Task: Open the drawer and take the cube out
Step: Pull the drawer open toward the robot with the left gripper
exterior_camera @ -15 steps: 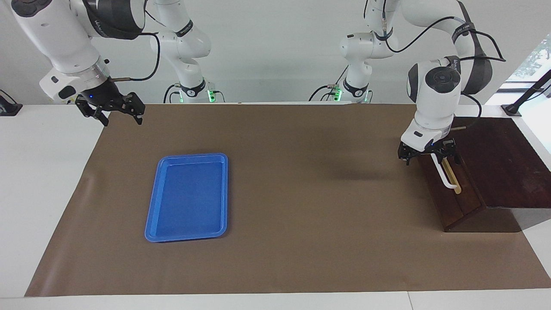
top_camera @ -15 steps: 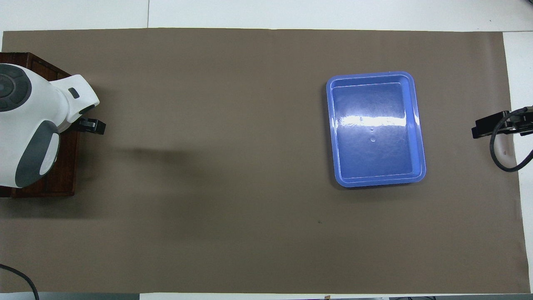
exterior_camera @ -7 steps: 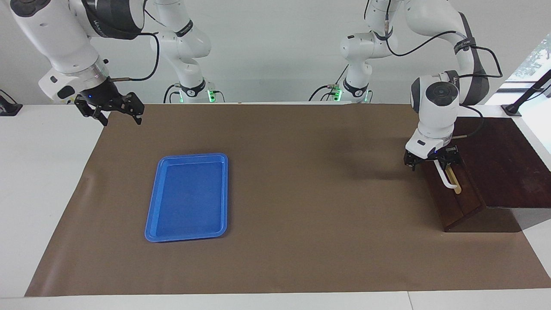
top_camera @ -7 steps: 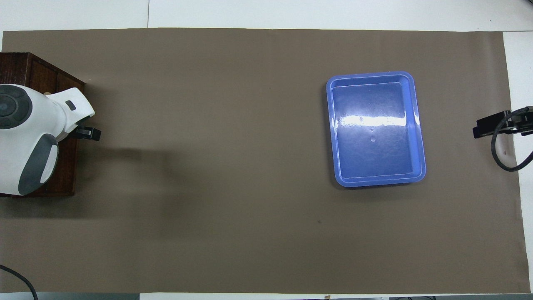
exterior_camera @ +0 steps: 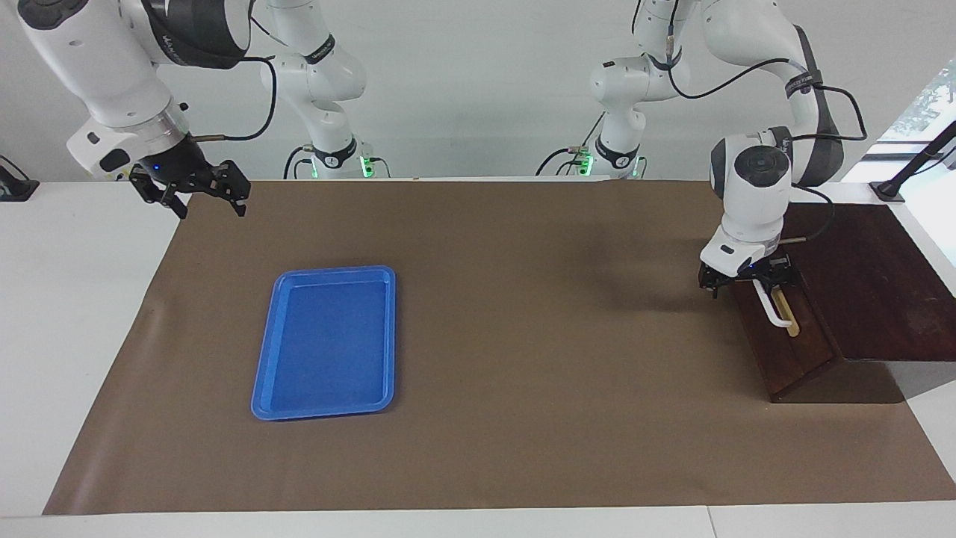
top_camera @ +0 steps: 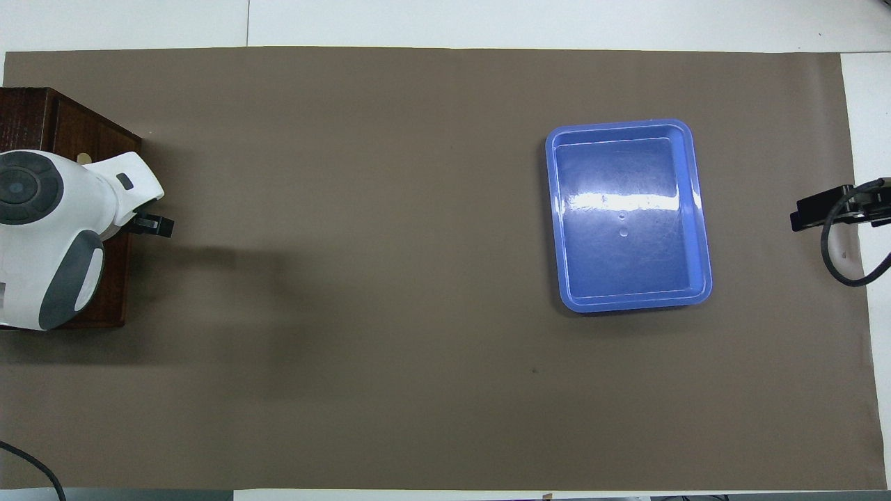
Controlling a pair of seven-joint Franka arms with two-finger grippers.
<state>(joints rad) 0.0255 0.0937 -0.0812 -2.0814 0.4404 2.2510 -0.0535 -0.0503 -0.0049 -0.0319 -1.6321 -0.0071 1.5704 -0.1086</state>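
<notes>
The drawer [exterior_camera: 784,347] is shut in the dark brown wooden box [exterior_camera: 866,276] at the left arm's end of the table. Its white bar handle [exterior_camera: 773,310] lies on a tan strip. My left gripper [exterior_camera: 747,286] is open, low at the end of the handle nearer to the robots, with fingers on either side of the bar. In the overhead view the left wrist covers the drawer front, and only one black finger [top_camera: 154,224] shows beside the box [top_camera: 42,118]. My right gripper [exterior_camera: 203,200] is open and waits raised over the mat's edge. The cube is hidden.
A flat blue tray [exterior_camera: 326,341] lies empty on the brown mat toward the right arm's end, also in the overhead view [top_camera: 628,216]. The right gripper's black tip [top_camera: 821,212] shows at the overhead view's edge.
My left gripper has come down and settled at the handle's end nearer to the robots. The drawer stays shut. The right arm has not moved.
</notes>
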